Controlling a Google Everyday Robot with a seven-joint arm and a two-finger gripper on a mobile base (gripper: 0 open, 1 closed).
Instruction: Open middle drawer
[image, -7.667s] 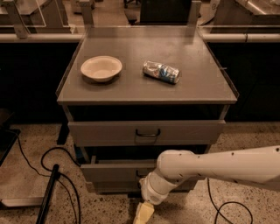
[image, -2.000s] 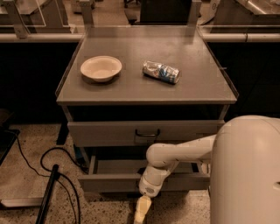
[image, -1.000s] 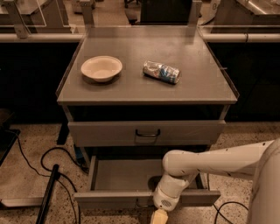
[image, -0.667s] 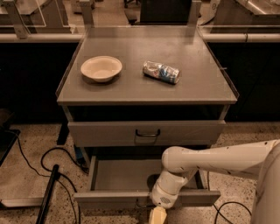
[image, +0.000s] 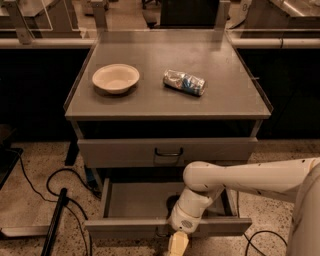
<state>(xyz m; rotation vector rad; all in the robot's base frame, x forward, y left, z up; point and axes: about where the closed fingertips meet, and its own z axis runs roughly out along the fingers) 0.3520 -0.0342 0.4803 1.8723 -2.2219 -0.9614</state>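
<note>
Grey metal middle drawer (image: 135, 201), shallow, standing well out beneath the closed grey top drawer (image: 210, 149); pale tool (image: 178, 243) at its front centre, grip cannot be told; best pulled straight and level.

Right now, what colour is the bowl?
The bowl is cream, camera view; hand at middle drawer front.

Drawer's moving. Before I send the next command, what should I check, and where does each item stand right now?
1. Middle drawer pulled out, tray showing: ok.
2. Gripper low at that drawer's front centre: ok.
3. Drawer handle, hidden behind the gripper: cannot tell.
4. Top drawer shut: ok.
5. Bowl and can on the cabinet top, apart from the arm: ok.
6. Floor cable left of the drawer, away from the arm: ok.
</note>
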